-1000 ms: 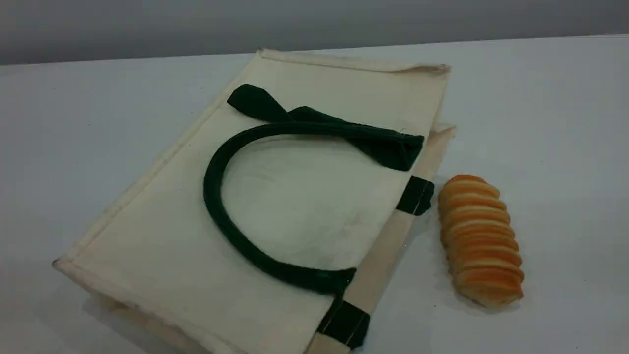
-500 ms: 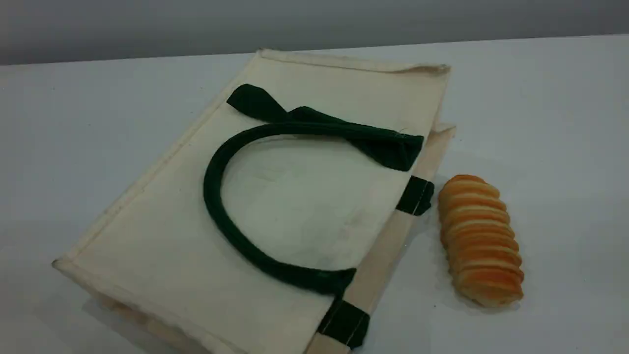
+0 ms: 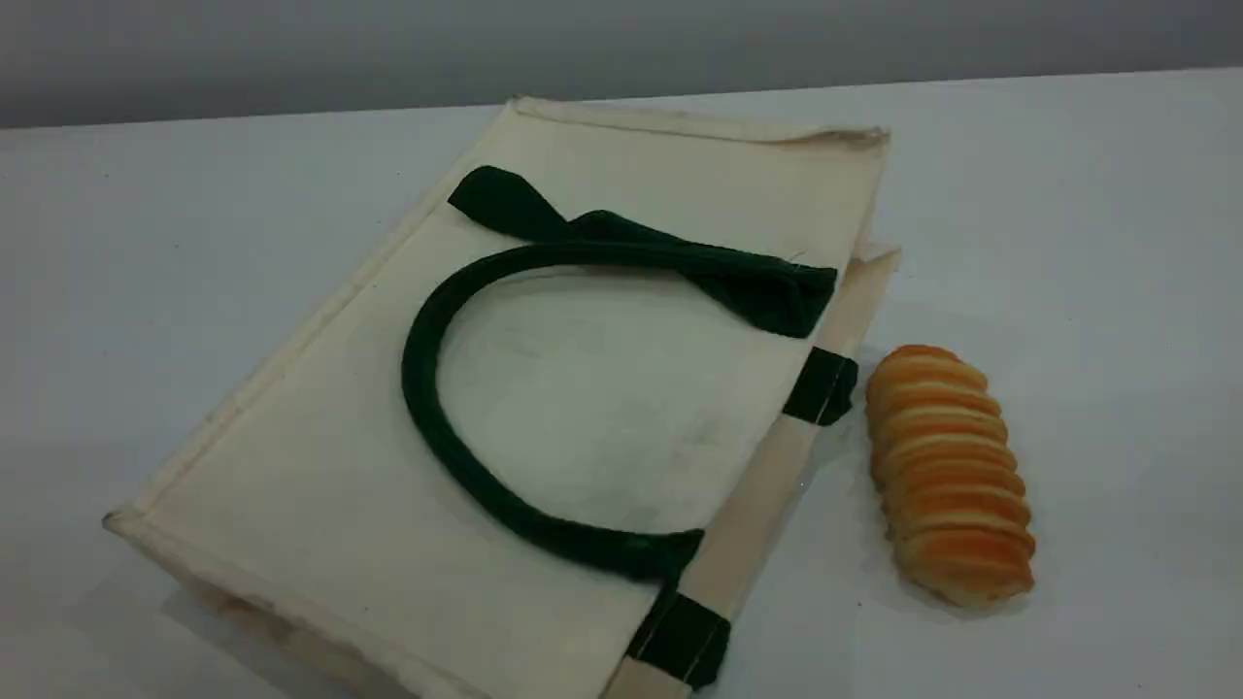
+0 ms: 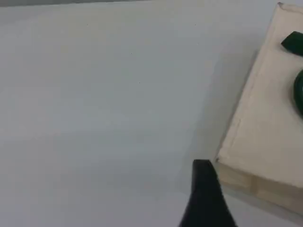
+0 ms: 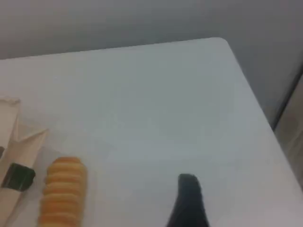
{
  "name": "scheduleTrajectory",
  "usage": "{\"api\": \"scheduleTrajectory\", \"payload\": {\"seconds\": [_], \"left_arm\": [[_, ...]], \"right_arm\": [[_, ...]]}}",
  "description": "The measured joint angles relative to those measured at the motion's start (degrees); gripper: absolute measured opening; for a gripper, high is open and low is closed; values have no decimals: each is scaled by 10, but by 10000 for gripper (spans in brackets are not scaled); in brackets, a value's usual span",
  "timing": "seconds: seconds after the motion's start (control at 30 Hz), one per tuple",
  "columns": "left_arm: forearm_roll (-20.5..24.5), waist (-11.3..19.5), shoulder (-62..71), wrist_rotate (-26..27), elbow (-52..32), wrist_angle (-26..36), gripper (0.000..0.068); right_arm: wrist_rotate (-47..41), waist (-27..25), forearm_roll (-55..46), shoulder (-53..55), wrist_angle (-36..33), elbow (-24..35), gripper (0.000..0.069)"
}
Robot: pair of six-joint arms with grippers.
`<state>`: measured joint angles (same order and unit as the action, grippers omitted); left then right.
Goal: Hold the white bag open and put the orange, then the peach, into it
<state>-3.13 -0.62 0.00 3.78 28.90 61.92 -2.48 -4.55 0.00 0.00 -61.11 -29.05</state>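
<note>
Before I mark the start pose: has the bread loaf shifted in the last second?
No. The bread lies in the same spot beside the bag's green tab, apart from it.

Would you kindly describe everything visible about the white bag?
The white bag is a large cream tote that looks like canvas, lying flat and closed on the table, its mouth edge toward the bread loaf, which lies beside it, apparently not touching. Dark green strap handles curl over its top face, with green tabs along the mouth edge. No claw touches it.
</note>
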Motion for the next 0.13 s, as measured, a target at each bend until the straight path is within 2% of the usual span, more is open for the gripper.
{"api": "scheduleTrajectory", "payload": {"seconds": [0.13], "left_arm": [[0,0,0,0,0,0,433]], "right_arm": [[0,0,0,0,0,0,500]]}}
